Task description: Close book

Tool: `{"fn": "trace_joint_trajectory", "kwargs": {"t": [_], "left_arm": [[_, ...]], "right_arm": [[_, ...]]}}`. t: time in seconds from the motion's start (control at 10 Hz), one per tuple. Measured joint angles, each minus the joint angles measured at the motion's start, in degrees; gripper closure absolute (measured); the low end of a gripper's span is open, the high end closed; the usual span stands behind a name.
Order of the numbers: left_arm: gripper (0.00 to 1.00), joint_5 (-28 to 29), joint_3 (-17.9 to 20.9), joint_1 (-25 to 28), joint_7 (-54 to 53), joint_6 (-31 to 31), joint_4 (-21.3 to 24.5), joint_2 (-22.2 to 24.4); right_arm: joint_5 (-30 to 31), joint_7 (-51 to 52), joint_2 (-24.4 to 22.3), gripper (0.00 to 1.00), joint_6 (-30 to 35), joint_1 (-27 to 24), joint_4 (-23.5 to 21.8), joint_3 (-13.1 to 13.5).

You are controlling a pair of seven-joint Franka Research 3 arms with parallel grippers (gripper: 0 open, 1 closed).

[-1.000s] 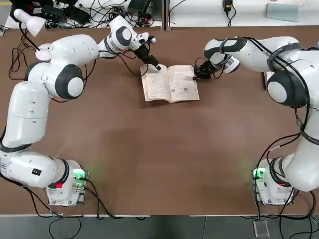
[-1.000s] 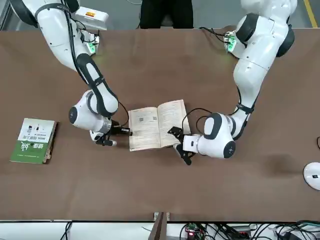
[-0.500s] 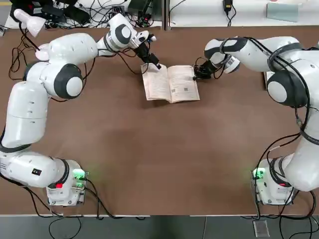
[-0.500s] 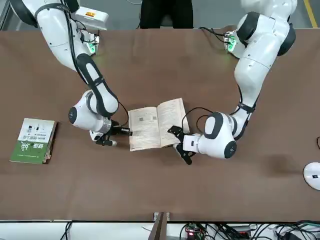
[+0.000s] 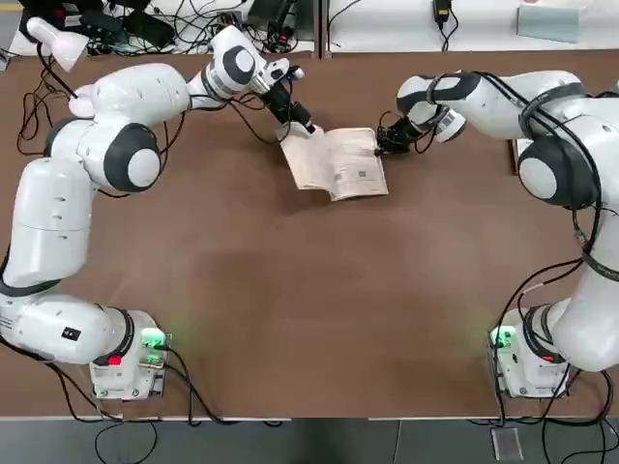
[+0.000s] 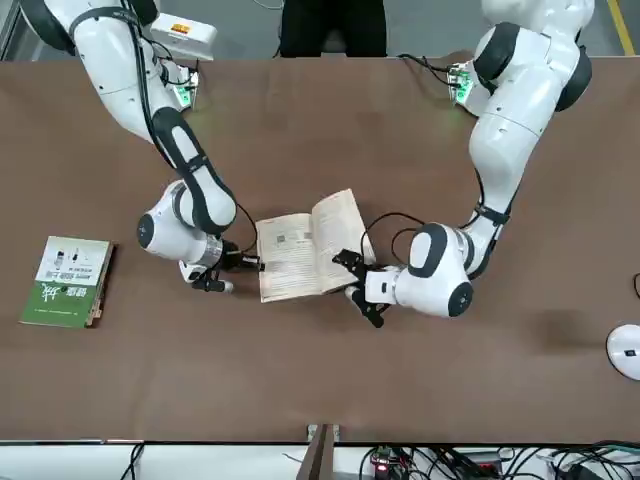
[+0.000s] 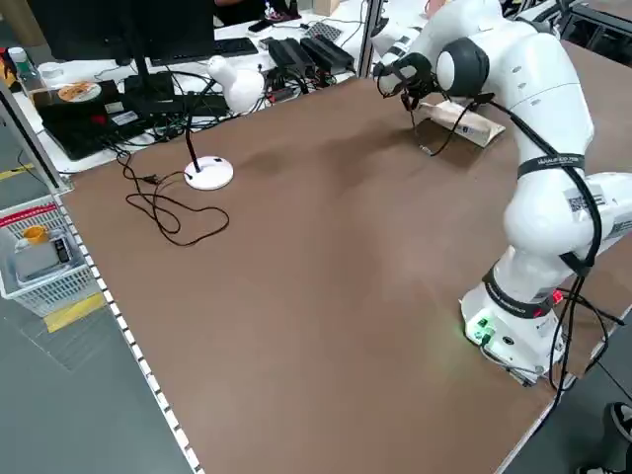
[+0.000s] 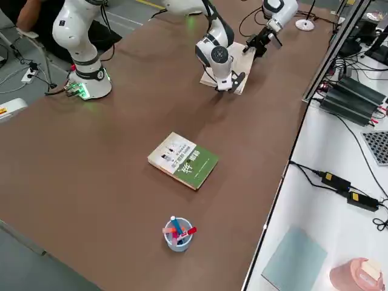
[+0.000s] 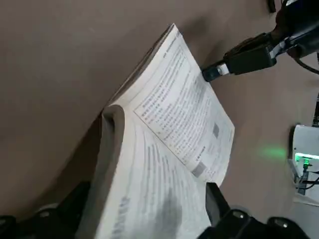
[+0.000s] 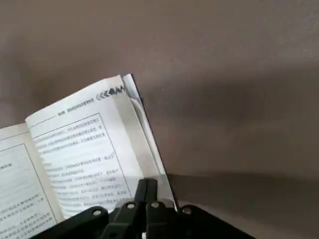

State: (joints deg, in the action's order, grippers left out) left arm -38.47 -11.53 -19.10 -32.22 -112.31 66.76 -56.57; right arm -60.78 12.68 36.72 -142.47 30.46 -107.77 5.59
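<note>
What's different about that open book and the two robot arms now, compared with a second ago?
The open white-paged paperback's left page half has risen and tilted toward the right half, beside the black left gripper. The black right gripper stayed shut at the right half. The green-and-white book stayed put.

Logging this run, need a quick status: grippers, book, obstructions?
Left gripper open at raised half of open book. Right gripper shut, at opposite page edge. Book not yet closed; right gripper possibly in the way.
</note>
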Motion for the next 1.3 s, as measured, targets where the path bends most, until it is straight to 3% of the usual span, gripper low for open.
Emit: {"fn": "trace_joint_trajectory", "kwargs": {"t": [1.3], "left_arm": [[0.0, -4.1, -0.1, 0.7, 3.0, 3.7, 0.0, 0.7]], "right_arm": [[0.0, 0.0, 0.0, 0.99, 0.0, -0.1, 0.0, 0.0]]}}
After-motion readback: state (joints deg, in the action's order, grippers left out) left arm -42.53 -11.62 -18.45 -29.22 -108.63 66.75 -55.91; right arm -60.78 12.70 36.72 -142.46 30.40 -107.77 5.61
